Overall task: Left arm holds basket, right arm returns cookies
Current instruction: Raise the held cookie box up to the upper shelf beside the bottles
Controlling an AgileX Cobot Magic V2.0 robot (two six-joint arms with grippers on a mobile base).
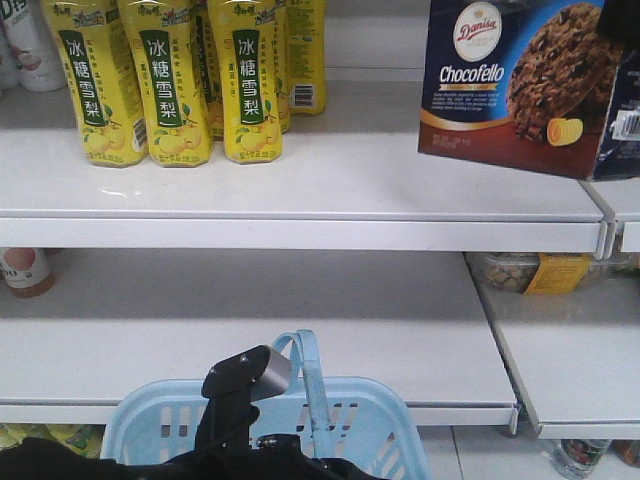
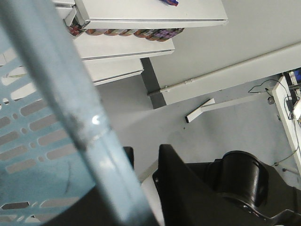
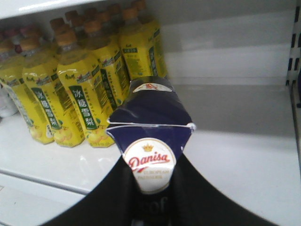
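Right gripper pinches the cookie box at its near end, the rest projecting ahead above the shelf; judged light, stiff, crushable, best gripped across flat faces; left gripper clasps the basket handle.

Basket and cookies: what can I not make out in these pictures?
Cookies: the front view's edges cut off its top and right side.
Basket: front view; the left arm and the bottom edge hide its floor.
Left gripper: left wrist view; the blurred handle covers the grip.
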